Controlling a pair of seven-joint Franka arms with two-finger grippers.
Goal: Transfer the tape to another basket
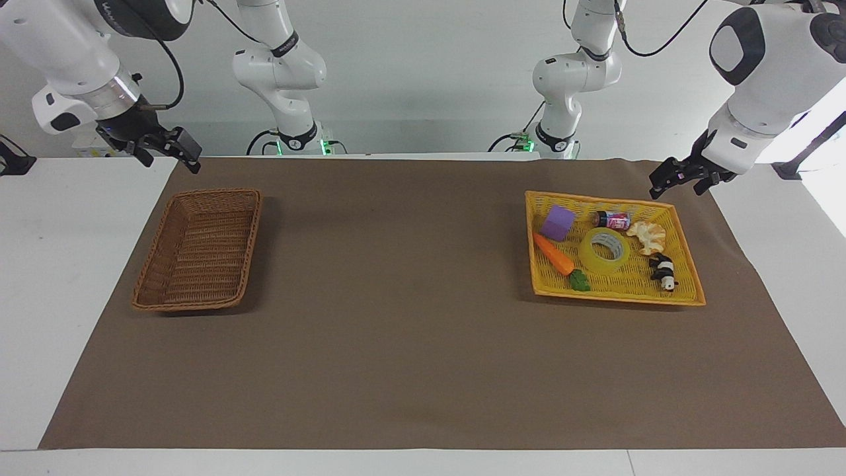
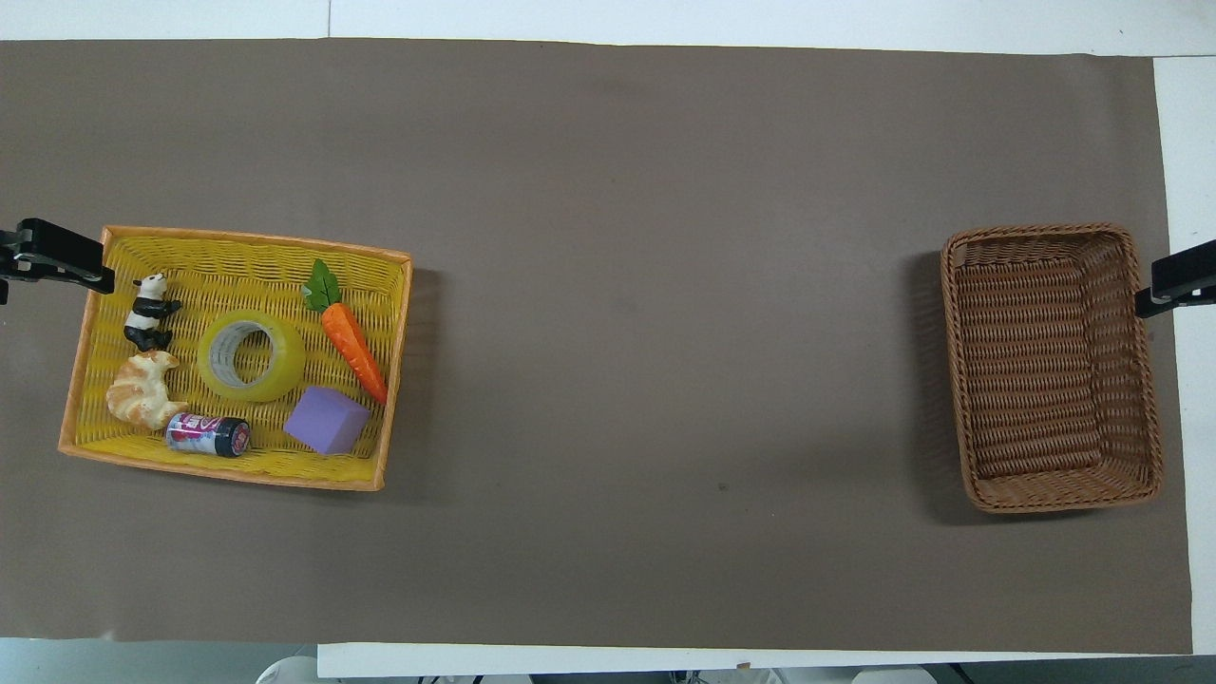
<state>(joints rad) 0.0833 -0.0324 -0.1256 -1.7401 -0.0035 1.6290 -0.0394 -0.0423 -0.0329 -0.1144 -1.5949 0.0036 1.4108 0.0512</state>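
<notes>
The left gripper (image 1: 677, 181) hangs with jaws wide and empty over the mat by the yellow tray (image 1: 687, 299), and the right gripper (image 1: 166, 149), equally wide, hangs by the brown basket (image 1: 145, 296). The tape (image 1: 603, 250) lies flat in the tray's middle, between a carrot (image 1: 554, 254) and a croissant (image 1: 648, 236).

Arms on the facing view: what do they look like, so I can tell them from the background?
Both arms are glossy white, rounded segments with dark grey patches at the joints. Black cables loop along them. The left claw and right claw are black. A silver ring sits above the right claw. Green lights glow on the two other arms in the background.
</notes>
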